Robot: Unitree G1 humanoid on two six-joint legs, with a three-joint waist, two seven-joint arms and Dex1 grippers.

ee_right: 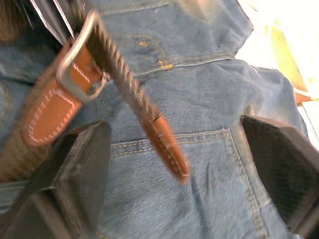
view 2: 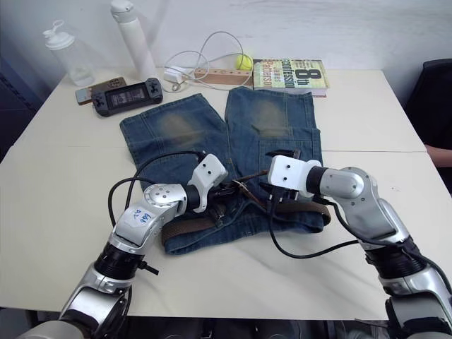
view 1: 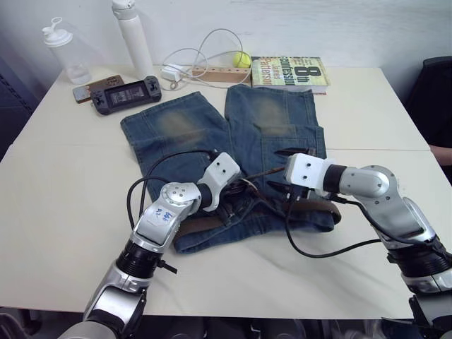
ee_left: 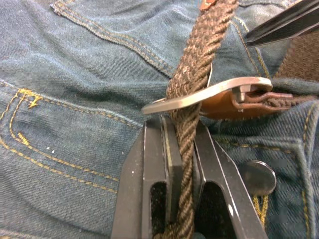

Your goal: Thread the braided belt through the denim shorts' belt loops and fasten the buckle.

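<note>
Fastening step: left pincer (ee_left: 182,164) clamps brown braided belt (ee_left: 197,74) fed through silver rectangular buckle (ee_left: 209,94); right pincer (ee_right: 174,164) gapes (empty), should seize the tip at its 12 o'clock.

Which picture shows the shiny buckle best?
The left wrist view: the buckle sits close up, with the braided belt passing through it. The right wrist view shows it blurred near a corner; the eye views show it tiny.

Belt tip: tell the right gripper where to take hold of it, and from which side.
Grip the braided belt at its leather tip, beyond the buckle. It slants free above the denim shorts, so probably approach across its width, one finger either side. The right gripper is open astride it; the left gripper is shut on the braid behind the buckle.
</note>
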